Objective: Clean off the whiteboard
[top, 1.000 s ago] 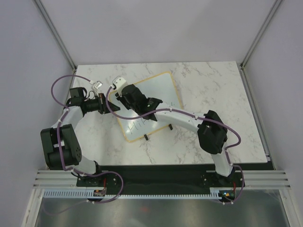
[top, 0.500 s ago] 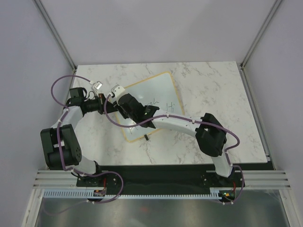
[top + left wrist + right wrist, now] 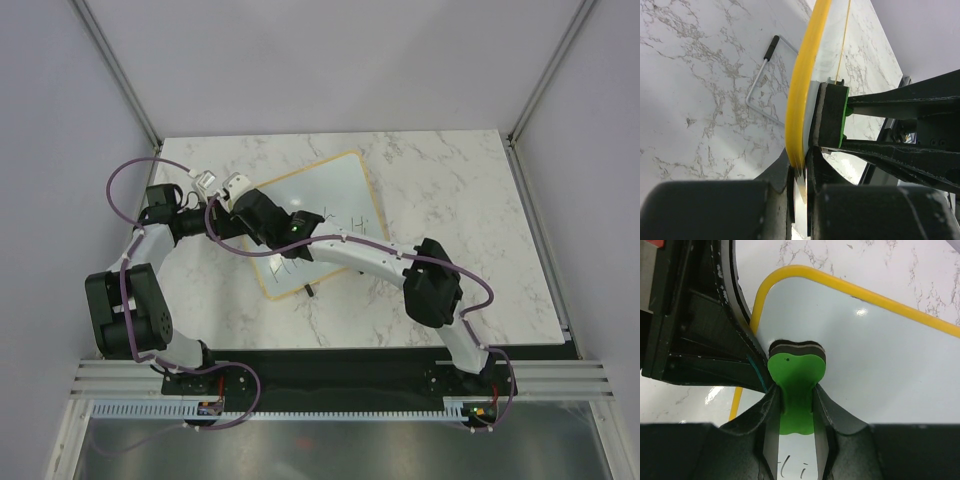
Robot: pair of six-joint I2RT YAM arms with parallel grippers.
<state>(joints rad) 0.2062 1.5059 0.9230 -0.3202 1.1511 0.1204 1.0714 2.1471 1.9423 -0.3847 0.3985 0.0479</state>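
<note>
The whiteboard (image 3: pixel 330 190) has a yellow frame and lies tilted on the marble table; black handwriting (image 3: pixel 360 222) shows on its right and lower parts. My left gripper (image 3: pixel 222 222) is shut on the board's left edge, with the frame (image 3: pixel 802 90) between the jaws of the left gripper (image 3: pixel 801 167). My right gripper (image 3: pixel 250 210) is shut on a green eraser (image 3: pixel 796 382) with a black felt pad. The pad presses on the white surface (image 3: pixel 880 355) near the board's rounded corner, right beside the left gripper's fingers (image 3: pixel 695 325). The eraser also shows in the left wrist view (image 3: pixel 832 115).
A wire stand with a black tip (image 3: pixel 762 75) lies on the table behind the board. A small black foot (image 3: pixel 310 291) sticks out at the board's near edge. Handwriting (image 3: pixel 790 467) lies just in front of the right fingers. Grey walls enclose the table.
My right gripper has slid the eraser a little way across the board, near the left edge by the left gripper. The left gripper has kept its hold.
</note>
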